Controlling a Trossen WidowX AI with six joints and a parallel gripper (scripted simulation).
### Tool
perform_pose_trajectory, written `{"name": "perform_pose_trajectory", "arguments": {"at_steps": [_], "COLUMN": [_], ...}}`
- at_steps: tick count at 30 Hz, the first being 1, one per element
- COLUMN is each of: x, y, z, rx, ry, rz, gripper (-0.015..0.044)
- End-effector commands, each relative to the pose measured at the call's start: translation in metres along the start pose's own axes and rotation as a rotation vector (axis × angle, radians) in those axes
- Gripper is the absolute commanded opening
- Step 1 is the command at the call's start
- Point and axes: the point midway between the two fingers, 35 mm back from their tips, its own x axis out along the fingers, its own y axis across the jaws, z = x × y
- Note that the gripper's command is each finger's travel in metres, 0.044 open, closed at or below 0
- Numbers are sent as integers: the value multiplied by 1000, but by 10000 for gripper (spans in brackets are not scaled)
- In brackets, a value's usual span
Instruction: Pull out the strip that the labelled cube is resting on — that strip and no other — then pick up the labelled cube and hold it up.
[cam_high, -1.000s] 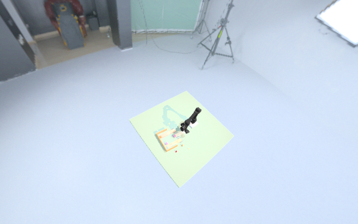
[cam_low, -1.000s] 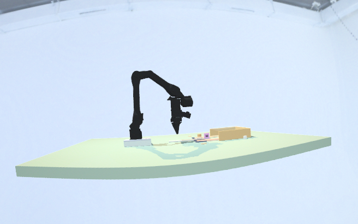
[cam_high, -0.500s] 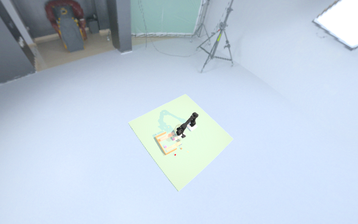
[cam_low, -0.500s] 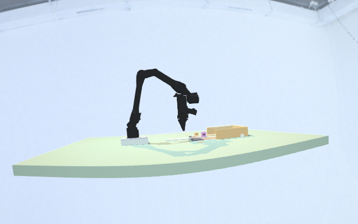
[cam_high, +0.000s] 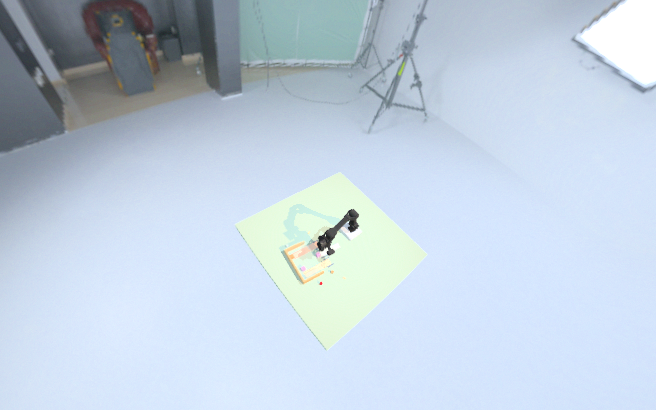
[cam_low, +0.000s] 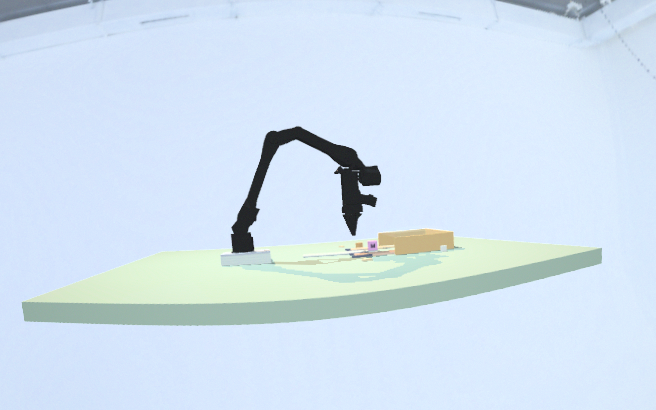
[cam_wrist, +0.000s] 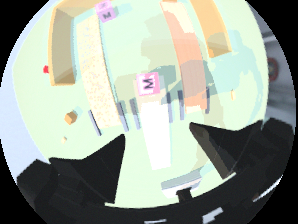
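The pink cube labelled M (cam_high: 319, 255) (cam_low: 372, 246) (cam_wrist: 148, 84) sits at the far end of the white strip (cam_wrist: 156, 135) (cam_low: 325, 255); whether it rests on the strip or just beyond it is hard to tell. A speckled beige strip (cam_wrist: 97, 70) lies to the left in the wrist view and a salmon strip (cam_wrist: 190, 70) to the right. A second pink-purple cube with an M (cam_wrist: 105, 11) (cam_high: 303, 268) stands farther off, by the beige strip's far end. My gripper (cam_low: 354, 234) (cam_wrist: 158, 131) is open and empty, pointing down above the white strip, short of the near cube.
Orange walls (cam_high: 294, 266) (cam_low: 424, 245) (cam_wrist: 61, 55) stand around the far part of the strips. Dark rails (cam_wrist: 95, 123) flank the strips' near ends. A small orange block (cam_wrist: 70, 118) and a red object (cam_wrist: 46, 69) (cam_high: 321, 283) lie to the left in the wrist view.
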Motion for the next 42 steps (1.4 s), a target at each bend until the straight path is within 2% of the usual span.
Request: {"name": "perform_pose_trajectory", "arguments": {"at_steps": [1, 14, 21, 22, 42], "x": [-2, -7, 1, 3, 36], "y": [1, 2, 2, 2, 3], "z": [15, 61, 61, 61, 62], "rx": [-4, -4, -4, -4, -4], "ry": [-1, -4, -4, -4, -4], "rz": [-1, -1, -1, -1, -1], "gripper": [440, 440, 256, 250, 250]}}
